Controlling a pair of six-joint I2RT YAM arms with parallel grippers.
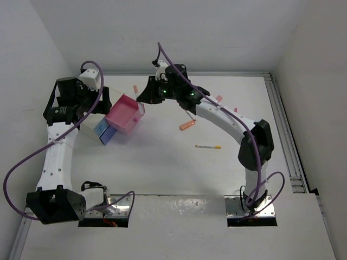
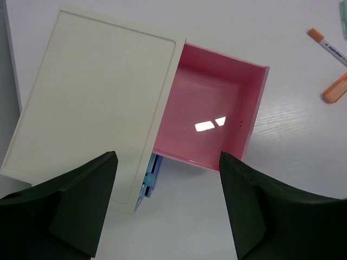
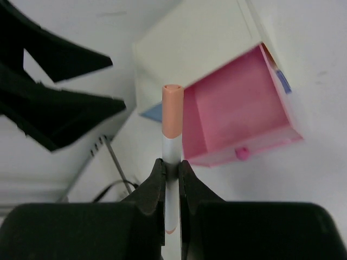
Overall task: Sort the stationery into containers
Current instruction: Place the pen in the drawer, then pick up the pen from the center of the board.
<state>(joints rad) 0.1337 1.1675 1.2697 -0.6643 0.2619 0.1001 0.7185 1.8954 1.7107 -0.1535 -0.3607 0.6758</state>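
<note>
Jaws of the right gripper (image 3: pixel 172 162) are pressing together on the barrel of a white pen with a peach cap (image 3: pixel 172 116), with only the barrel's width between them. The capped end is pointing up. In the top external view the held pen is hanging clear of the table (image 1: pixel 162 173), near the far edge of the pink container (image 1: pixel 124 111). Whether its tip is over the container's opening cannot be told.

Jaws of the left gripper (image 2: pixel 167 157) are standing wide apart and are gripping nothing. This gripper is hanging above a white housing (image 2: pixel 92 92). In the left wrist view one finger is showing over the housing and the other beside the pink container.

The pink container is sitting drawn out of the housing like a drawer, open side up, and its glossy floor is reflecting a light. The blue container (image 1: pixel 106 132) is projecting from the same housing on a lower level, partly covered by the pink one. Only a narrow strip of it is showing in the wrist views.

Loose stationery is lying on the table to the right of the containers:
- an orange marker (image 1: pixel 187 125), well apart from the pink container
- a yellow-ended pen (image 1: pixel 208 146), nearer the arm bases
- two pink pieces (image 1: pixel 219 98), partly hidden beside the right arm

The left wrist view is also showing an orange-capped pen (image 2: pixel 328 47) close to an orange marker
</note>
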